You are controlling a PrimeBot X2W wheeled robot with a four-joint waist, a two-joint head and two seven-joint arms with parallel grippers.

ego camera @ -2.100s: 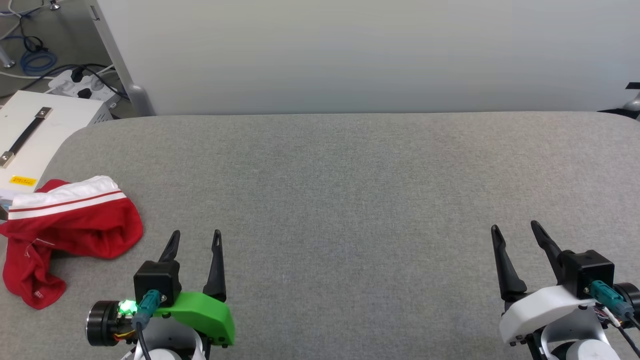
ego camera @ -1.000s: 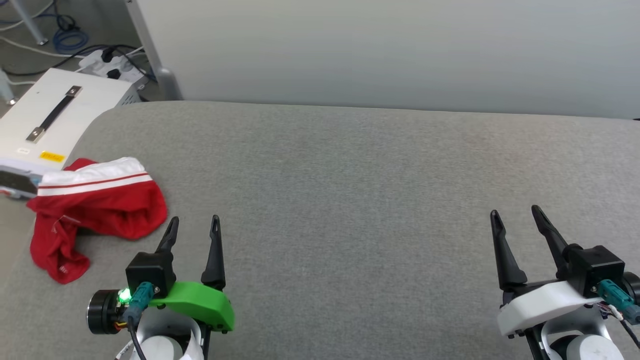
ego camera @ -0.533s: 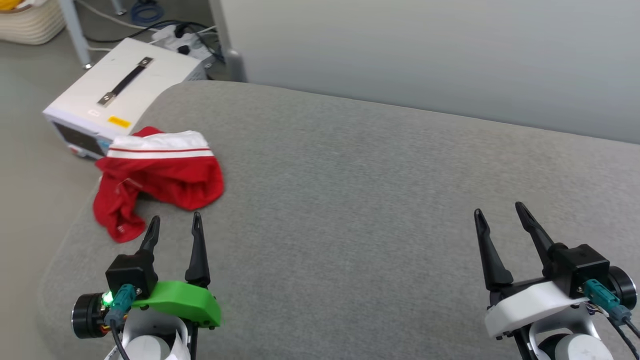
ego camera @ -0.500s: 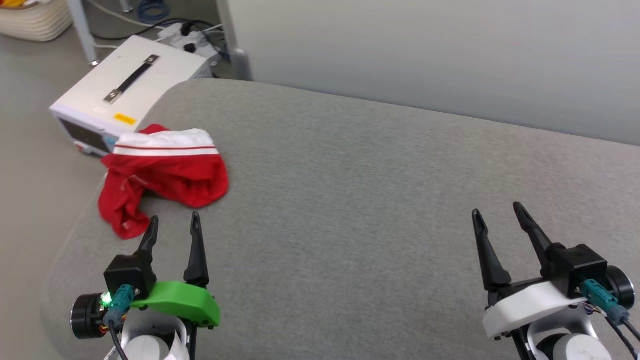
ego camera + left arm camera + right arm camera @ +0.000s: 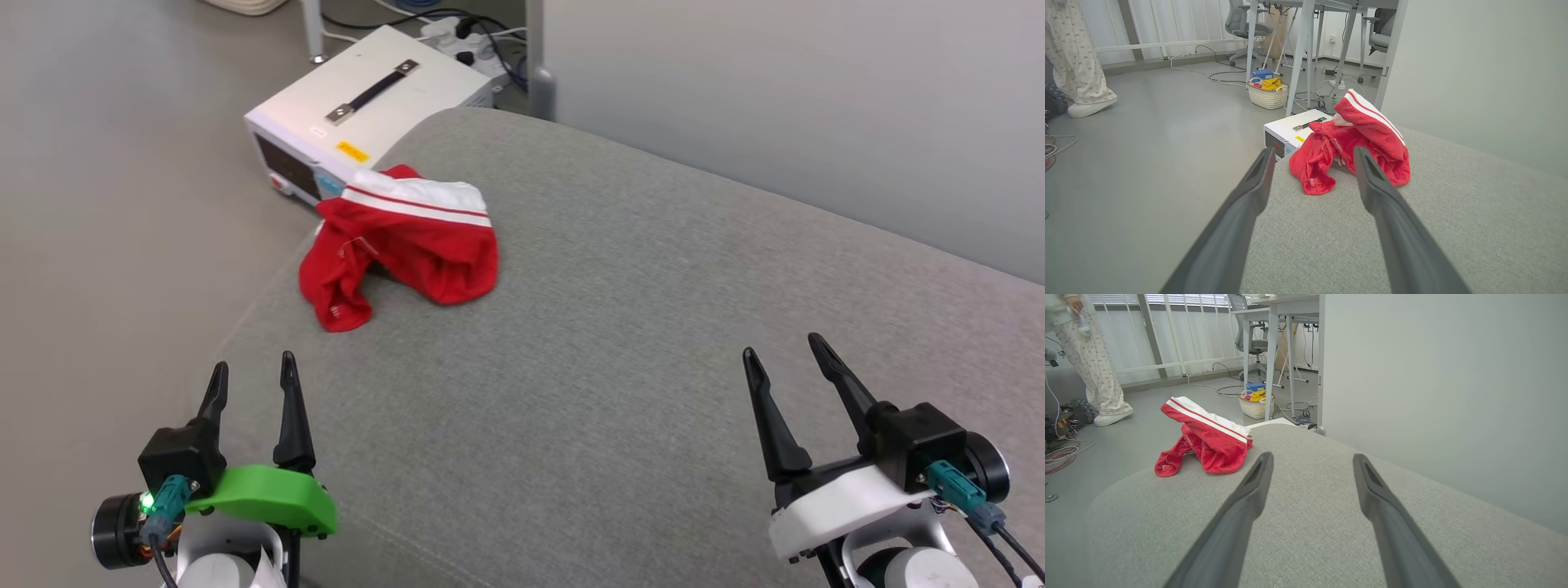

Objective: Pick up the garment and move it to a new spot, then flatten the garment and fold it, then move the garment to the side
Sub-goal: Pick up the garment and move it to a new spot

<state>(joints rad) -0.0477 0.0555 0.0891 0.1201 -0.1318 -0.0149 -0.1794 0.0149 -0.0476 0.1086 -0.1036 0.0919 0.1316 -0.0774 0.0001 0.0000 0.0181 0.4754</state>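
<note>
Head camera swung left; garment [image 5: 408, 245] unmoved, crumpled at the left end of the tabletop [image 5: 620, 327], near its edge. Left tool [image 5: 252, 363]: apart, empty, well short of it. Right tool [image 5: 780, 345]: apart, empty. Advice: reach the left tool forward and pinch a thick fold.

Lab or office – desks [image 5: 1306, 16], floor cables [image 5: 1208, 73]
</note>
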